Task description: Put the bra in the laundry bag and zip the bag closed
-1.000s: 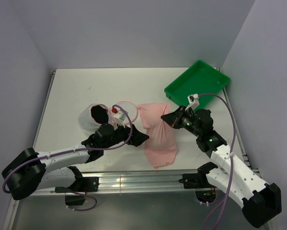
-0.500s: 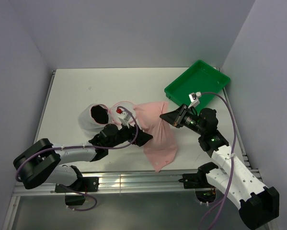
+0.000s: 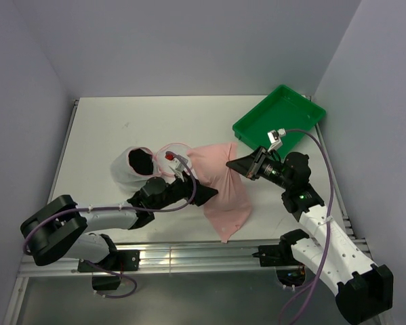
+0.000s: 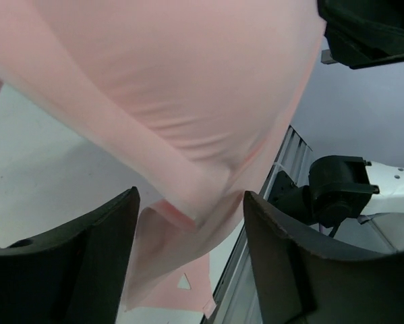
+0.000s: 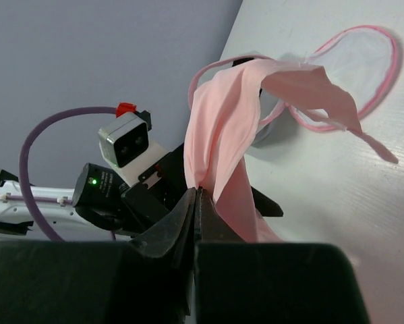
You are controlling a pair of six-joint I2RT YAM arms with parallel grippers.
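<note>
Over the tabletop (image 3: pixel 108 128), the pink bra (image 3: pixel 224 193) hangs partly lifted just right of the open laundry bag (image 3: pixel 123 170), not yet inside; bagging and zipping remain. The right end effector (image 3: pixel 234 164) pinches the bra's edge; the left end effector (image 3: pixel 205 195) stands open beside it.

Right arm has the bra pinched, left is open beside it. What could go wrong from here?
1. The right gripper pinches only a thin fold of the bra; it may slip out.
2. The left gripper is open, fabric draped across it, so neither gripper holds the laundry bag; stuffing the bra in could shove it away.
</note>
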